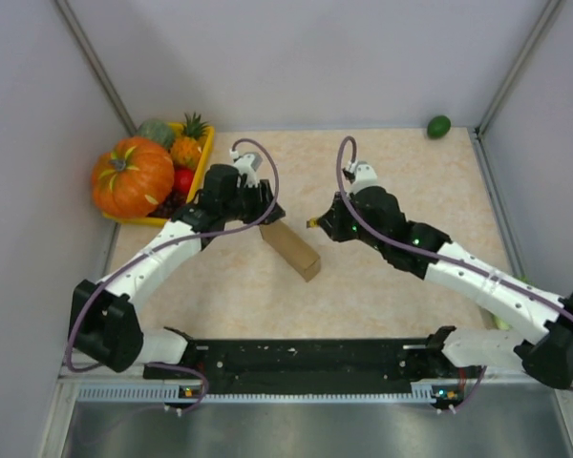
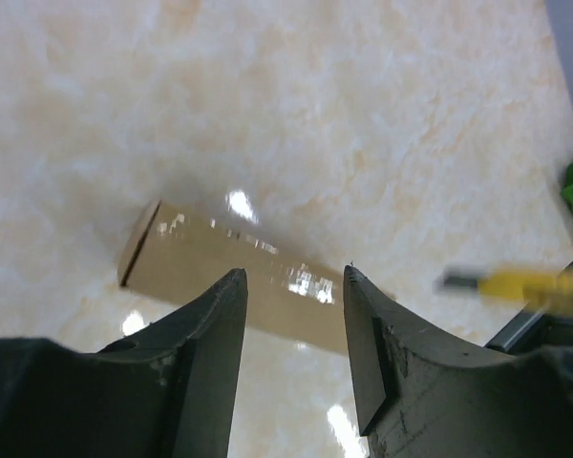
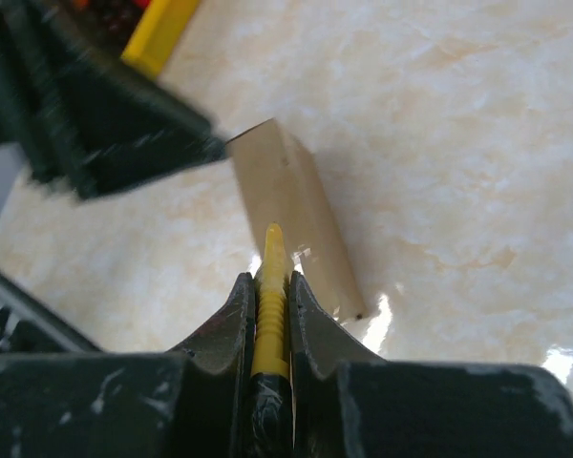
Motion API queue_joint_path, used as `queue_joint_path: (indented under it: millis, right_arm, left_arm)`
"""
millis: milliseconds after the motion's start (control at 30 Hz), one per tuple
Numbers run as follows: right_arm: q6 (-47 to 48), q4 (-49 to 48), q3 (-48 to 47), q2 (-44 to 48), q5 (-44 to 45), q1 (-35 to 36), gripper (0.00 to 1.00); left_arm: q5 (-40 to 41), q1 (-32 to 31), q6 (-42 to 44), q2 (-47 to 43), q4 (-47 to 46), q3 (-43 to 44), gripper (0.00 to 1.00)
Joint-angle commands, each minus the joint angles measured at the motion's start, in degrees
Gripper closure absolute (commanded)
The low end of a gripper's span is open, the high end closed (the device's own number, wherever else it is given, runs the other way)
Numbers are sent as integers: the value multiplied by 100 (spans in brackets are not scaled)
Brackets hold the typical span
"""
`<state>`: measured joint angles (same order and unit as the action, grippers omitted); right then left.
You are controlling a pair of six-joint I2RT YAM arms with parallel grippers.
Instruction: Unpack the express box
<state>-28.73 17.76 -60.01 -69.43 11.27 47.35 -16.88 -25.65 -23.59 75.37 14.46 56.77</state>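
No text, label, brand, number or sign can be read in any view. The express box (image 1: 291, 250) shows plain brown cardboard faces and a glossy strip with glare, with no legible print. The body of the yellow utility knife (image 3: 270, 286) carries no marking that can be read.

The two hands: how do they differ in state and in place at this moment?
The left hand is open and empty; the right hand is shut on a yellow knife. The left hand is at the far end of the box; the right hand is to its right. Both point toward the box.
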Motion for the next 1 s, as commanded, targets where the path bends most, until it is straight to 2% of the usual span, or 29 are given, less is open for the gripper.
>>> queue_joint_path:
  millis: [0, 200, 400, 533, 967]
  right_arm:
    - [-133, 342, 261, 562, -160, 800, 100]
    - [113, 228, 534, 46, 331, 1837, 100]
    - [-307, 140, 455, -615, 1016, 1918, 100]
    - [-581, 175, 499, -739, 1658, 1909, 100]
    - [-1617, 975, 824, -238, 2319, 1576, 100]
  left_arm:
    - [-271, -1, 153, 940, -366, 948, 50]
    - [-1053, -1, 206, 2146, -163, 2047, 51]
    - [-1396, -1, 232, 2666, 22, 2031, 52]
    - [-1388, -1, 294, 2790, 215, 1873, 52]
    - [-1440, -10, 408, 2158, 426, 1012, 57]
